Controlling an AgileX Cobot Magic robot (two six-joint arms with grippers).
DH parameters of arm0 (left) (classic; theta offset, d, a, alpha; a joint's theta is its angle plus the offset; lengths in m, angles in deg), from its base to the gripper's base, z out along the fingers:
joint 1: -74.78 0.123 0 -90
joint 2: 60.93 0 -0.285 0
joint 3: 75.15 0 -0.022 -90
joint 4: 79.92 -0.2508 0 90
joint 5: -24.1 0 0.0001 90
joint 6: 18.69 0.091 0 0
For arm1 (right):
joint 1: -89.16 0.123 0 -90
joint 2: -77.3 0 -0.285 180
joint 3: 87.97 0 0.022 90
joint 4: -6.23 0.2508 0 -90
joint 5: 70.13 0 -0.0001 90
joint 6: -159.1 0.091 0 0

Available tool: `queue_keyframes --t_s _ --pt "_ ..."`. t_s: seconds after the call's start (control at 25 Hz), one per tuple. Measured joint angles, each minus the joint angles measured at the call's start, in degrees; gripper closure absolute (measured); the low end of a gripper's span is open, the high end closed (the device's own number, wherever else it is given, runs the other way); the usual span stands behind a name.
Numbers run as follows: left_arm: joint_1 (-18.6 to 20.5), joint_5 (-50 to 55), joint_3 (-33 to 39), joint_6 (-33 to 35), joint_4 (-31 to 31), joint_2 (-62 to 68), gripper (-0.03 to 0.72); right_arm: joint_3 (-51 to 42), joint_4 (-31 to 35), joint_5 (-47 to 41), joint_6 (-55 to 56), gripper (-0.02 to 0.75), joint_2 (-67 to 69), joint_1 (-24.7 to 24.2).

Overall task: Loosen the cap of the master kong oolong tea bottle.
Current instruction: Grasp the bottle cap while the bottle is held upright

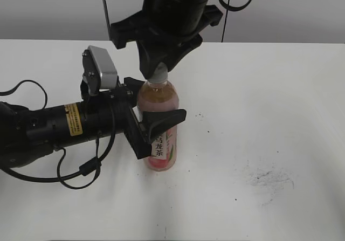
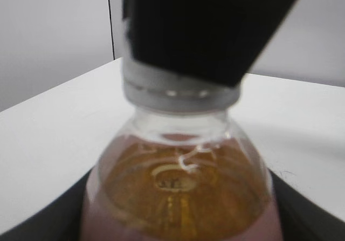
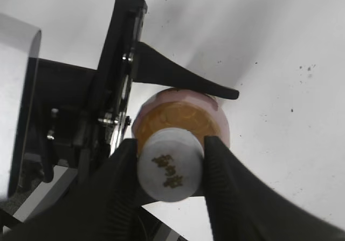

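Two grippers on one upright tea bottle, one at the body and one at the cap.

The master kong oolong tea bottle (image 1: 160, 128) stands upright on the white table (image 1: 269, 117), a little left of the middle. The left gripper (image 1: 156, 123) reaches in from the left and clasps the bottle's body, one finger on the near side and one on the far. The right gripper (image 3: 170, 168) comes down from above with a finger pressed to each side of the cap (image 3: 169, 165), which sits on the neck. In the blurred left wrist view the cap (image 2: 180, 90) seems partly covered by a dark finger. Faint dark smudges (image 1: 269, 177) mark the table to the near right.
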Motion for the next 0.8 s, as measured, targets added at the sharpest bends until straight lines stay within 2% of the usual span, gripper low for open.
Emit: queue_keyframes --t_s 0.52,0.8 --pt "0.0 0.0 0.0 0.0 0.0 0.0 0.241 0.0 0.0 -0.1 -7.4 0.463 0.0 0.0" --pt "0.0 0.0 0.0 0.0 0.2 0.0 0.241 0.0 0.0 -0.1 -26.6 0.464 0.0 0.0"
